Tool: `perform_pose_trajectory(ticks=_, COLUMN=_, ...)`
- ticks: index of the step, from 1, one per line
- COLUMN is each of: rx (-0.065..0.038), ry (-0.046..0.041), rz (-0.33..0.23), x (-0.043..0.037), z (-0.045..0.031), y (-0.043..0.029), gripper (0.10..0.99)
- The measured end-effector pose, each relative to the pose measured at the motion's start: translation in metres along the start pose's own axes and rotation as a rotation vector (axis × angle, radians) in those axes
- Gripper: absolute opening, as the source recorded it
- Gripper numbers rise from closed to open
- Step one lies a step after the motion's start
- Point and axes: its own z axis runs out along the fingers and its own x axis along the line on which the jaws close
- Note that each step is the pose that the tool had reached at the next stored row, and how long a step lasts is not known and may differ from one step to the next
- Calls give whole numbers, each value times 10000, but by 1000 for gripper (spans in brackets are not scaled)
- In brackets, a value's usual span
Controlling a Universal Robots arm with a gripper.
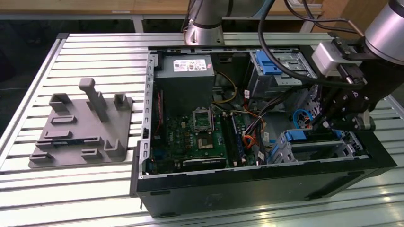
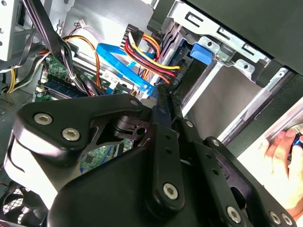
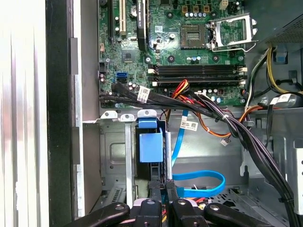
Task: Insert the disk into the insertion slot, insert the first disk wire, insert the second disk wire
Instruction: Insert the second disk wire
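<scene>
The gripper (image 1: 323,124) sits low inside the open PC case (image 1: 252,189) on the slatted bench (image 1: 82,184), right at the rear of the disk (image 3: 150,147), which is seated in the insertion slot (image 3: 113,156), blue carrier end showing. In both wrist views the jaws look narrow, nearly together, tips at the disk's connector edge beside the red/yellow/black power wires (image 2: 147,52). Whether they pinch a plug or just press one, can't tell; the tips are buried behind linkage.

The second disk wire (image 3: 199,182), flat light-blue, loops just beside the disk w/ one run climbing toward the motherboard (image 3: 189,47); in the second wrist view it (image 2: 123,66) ends near the fingertips (image 2: 161,92).

Judgement: step in hand is a wire insertion at the disk's back. To do it well, keep the plug square to the socket, push straight along the disk's long axis, no twisting, and keep the black cable bundle (image 3: 227,123) clear of the jaws so nothing snags.

Hard to make out: the socket itself, the plug's orientation, and whether any plug is fully home. A person's hand (image 2: 284,151) shows at the case edge, cut off by the frame.
</scene>
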Motion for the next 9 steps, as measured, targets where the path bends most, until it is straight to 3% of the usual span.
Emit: perform_pose_trajectory(ticks=9, rx=0, ry=1, rz=0, x=1, z=31, y=-2, gripper=161)
